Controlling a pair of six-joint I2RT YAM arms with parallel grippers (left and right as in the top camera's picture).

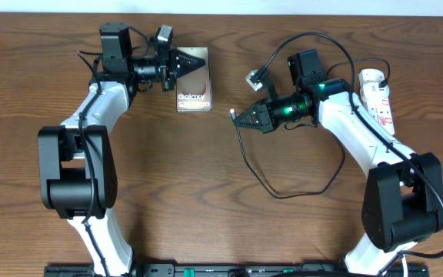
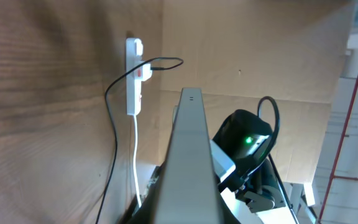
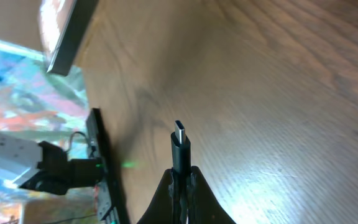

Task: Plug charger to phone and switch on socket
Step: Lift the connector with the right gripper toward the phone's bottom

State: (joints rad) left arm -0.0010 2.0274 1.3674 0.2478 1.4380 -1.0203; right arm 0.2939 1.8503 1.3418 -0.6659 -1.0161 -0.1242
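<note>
The brown phone with white "Galaxy" lettering is held up above the back of the table, left of centre. My left gripper is shut on its far end. In the left wrist view the phone runs edge-on out of the jaws as a long grey slab. My right gripper is shut on the charger, whose silver connector tip sticks out past the fingertips and points left, a short gap from the phone. The white socket lies at the far right, also visible from the left wrist as socket.
The charger's black cable loops across the table in front of the right arm and runs back toward the socket. A thicker robot cable with a connector arcs above the right wrist. The table's back edge lies just behind both arms.
</note>
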